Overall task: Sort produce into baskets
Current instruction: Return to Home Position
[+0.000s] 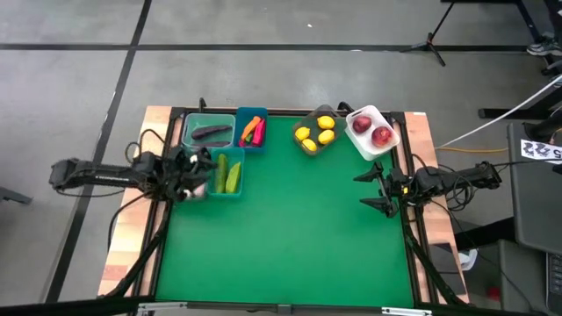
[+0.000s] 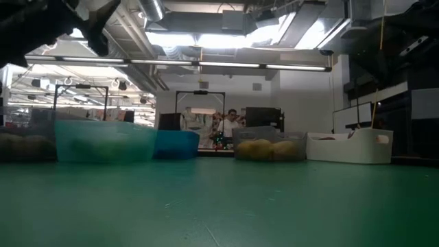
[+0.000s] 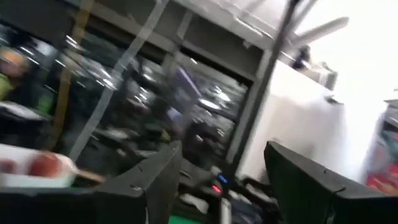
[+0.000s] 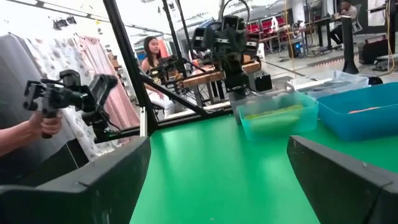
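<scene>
two apples [image 1: 381, 136] in white tub [image 1: 373, 112], lemons [image 1: 326, 137] in grey tub [image 1: 313, 116]

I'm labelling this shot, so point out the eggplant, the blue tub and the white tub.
eggplant [image 1: 211, 133], high view, its middle.
blue tub [image 2: 177, 145], low view, its near wall.
white tub [image 2: 343, 148], low view, its near wall.

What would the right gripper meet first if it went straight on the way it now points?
Bare green mat at first. The open right gripper points across the table toward the clear teal plastic tub holding green cucumbers, with the left gripper by it; probably its first contact; depth is unclear.
</scene>
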`<state>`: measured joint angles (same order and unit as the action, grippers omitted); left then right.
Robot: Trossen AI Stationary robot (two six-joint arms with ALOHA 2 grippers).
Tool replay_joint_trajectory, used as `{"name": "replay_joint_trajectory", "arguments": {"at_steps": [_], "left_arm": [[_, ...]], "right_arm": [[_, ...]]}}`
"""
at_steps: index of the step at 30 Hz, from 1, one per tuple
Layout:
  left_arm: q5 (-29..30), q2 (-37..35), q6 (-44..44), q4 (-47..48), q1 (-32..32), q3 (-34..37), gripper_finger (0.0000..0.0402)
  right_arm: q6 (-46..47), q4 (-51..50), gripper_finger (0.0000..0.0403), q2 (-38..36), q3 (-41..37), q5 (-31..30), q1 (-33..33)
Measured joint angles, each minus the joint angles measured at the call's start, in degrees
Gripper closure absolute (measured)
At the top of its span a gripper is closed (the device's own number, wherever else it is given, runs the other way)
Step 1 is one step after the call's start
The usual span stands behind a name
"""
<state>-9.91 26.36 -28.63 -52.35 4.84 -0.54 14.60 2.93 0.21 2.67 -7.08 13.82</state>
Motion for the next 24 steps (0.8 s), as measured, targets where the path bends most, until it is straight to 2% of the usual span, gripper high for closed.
{"name": "replay_joint_trajectory", "arguments": {"at_steps": [3, 6, 9, 14, 16, 18, 20, 24], "left_arm": [[7.18, -7.31, 2.16, 6.54, 0.46, 0.0, 0.0176], [18.6, -13.51, 2.44, 16.46, -1.05, 0.0, 0.0176], [29.1, -16.84, 2.54, 24.52, -4.32, 0.02, 0.0176], [39.8, -17.34, 9.03, 26.18, -11.82, 0.04, 0.0176], [44.46, -17.34, 13.11, 25.81, -14.79, 0.04, 0.0176], [45.55, -17.36, 17.52, 25.48, -17.57, 0.04, 0.0176], [45.5, -17.77, 18.16, 23.34, -20.2, 0.07, 0.0176], [45.08, -20.48, 20.52, 18.91, -25.0, -1.75, 0.0176]], "right_arm": [[0.23, 0.12, 0.0026, 0.0, 0.05, 0.21, 0.0], [0.47, 0.25, 0.0026, 0.0, 0.12, 0.62, 0.0], [0.45, 0.25, 0.0026, 0.0, 0.12, 0.64, 0.0], [-2.8, -1.37, 0.0026, 0.0, 0.21, 0.33, 0.0], [-4.29, -2.95, 0.0026, 0.0, 0.21, -1.91, 0.0], [-4.39, -4.43, 0.0026, 0.0, 0.21, -5.72, 0.0], [-4.08, -3.64, 0.0026, 0.0, 0.21, -8.38, 0.0], [-3.18, -1.19, 0.0026, 0.0, 2.11, -5.94, 0.0]]}}
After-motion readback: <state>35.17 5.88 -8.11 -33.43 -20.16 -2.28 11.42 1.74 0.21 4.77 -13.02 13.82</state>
